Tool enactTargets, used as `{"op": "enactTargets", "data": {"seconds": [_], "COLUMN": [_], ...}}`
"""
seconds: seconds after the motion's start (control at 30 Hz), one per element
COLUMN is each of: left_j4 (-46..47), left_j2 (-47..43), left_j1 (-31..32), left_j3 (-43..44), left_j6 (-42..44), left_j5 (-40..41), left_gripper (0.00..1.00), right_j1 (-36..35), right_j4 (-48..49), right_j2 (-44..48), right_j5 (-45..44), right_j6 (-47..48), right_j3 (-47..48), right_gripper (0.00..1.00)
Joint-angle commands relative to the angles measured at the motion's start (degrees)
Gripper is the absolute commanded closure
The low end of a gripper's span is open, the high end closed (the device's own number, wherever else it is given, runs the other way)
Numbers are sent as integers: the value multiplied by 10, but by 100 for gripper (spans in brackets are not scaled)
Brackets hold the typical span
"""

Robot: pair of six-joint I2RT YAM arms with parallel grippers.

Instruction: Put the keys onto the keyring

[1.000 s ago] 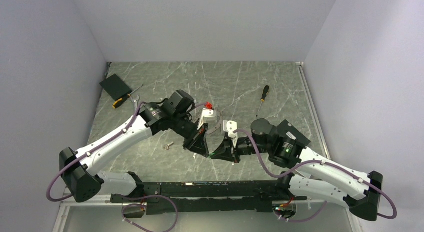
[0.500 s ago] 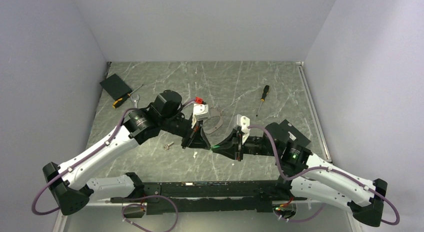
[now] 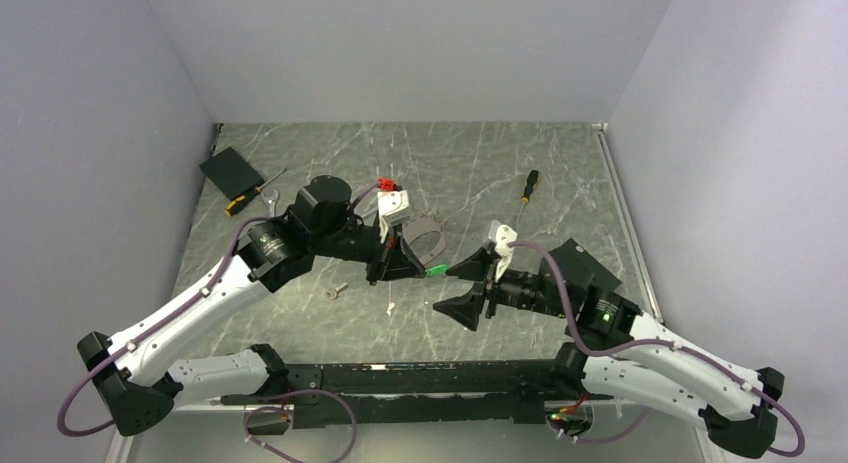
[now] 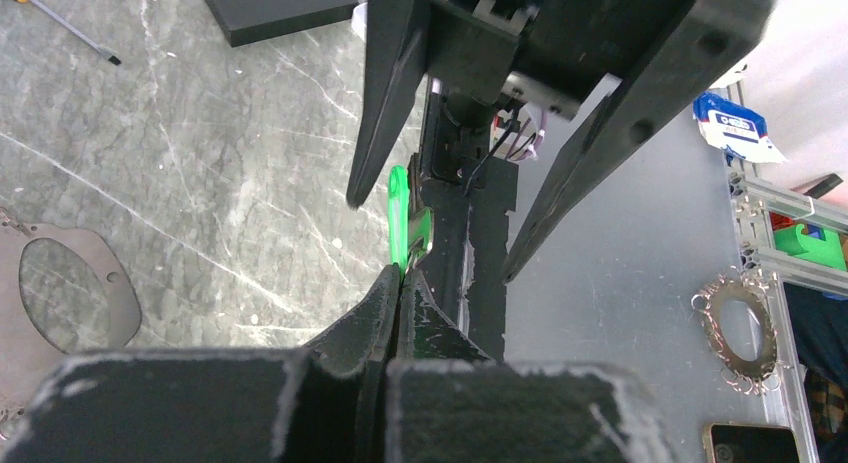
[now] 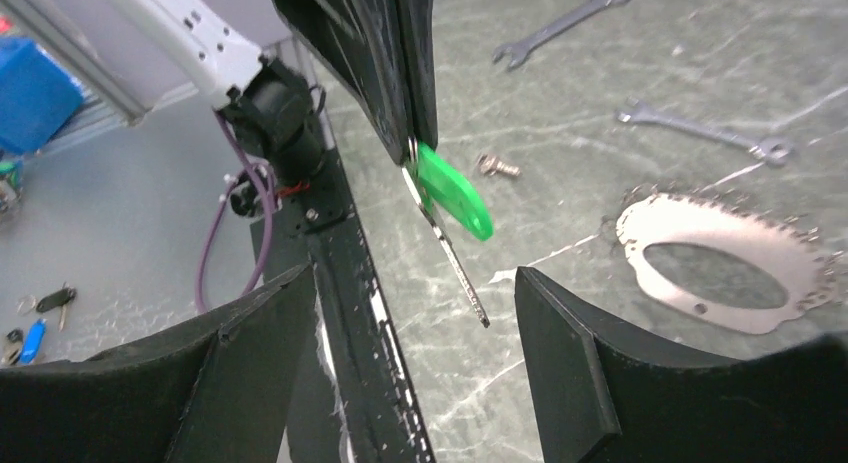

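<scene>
My left gripper (image 3: 415, 267) (image 4: 402, 273) is shut on the top of a bright green key (image 3: 437, 271) (image 4: 400, 213) (image 5: 455, 193). It holds the key above the table, and a thin silvery shaft hangs down beside the green head. My right gripper (image 3: 442, 289) (image 5: 415, 283) stands open just right of the key, its fingers wide on either side and touching nothing. The keyring (image 3: 440, 238) (image 5: 700, 221) (image 4: 70, 363), a dull grey oval loop with a beaded edge, lies flat on the table behind the grippers. A small silvery bolt (image 3: 336, 291) lies on the table left of the left gripper.
A black box (image 3: 230, 168) and an orange-handled screwdriver (image 3: 240, 203) lie at the back left, and another screwdriver (image 3: 525, 188) at the back right. Two wrenches (image 5: 565, 23) (image 5: 700, 128) lie beyond the keyring. A small white piece (image 3: 390, 308) lies under the left gripper. A black rail (image 3: 400, 373) runs along the near edge.
The right gripper opened from shut and moved slightly toward the back, its fingers on either side of the green key. The left gripper moved toward the back of the table, still pinching the key.
</scene>
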State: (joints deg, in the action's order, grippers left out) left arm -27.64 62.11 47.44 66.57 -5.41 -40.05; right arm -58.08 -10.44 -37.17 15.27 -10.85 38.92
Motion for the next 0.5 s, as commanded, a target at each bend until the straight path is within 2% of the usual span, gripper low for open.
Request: {"op": "enactTargets", "data": {"seconds": [0.0,0.17,0.47], "left_j4": [31,42,-25], "left_j2": [2,1,22], "left_j1": [-1,-1,-1], "left_j3": [16,11,44], "left_j6": [-18,-18,32], "left_j5": [4,-11,-112], "left_gripper": [100,100,100], "right_j1": [-1,-1,-1], "right_j4": [1,-15,-62], "right_j2": [34,31,49], "right_j5": [-34,-18,-64], "right_j6": [9,4,65], "right_j3": [50,65,99], "right_gripper": [27,40,38]}}
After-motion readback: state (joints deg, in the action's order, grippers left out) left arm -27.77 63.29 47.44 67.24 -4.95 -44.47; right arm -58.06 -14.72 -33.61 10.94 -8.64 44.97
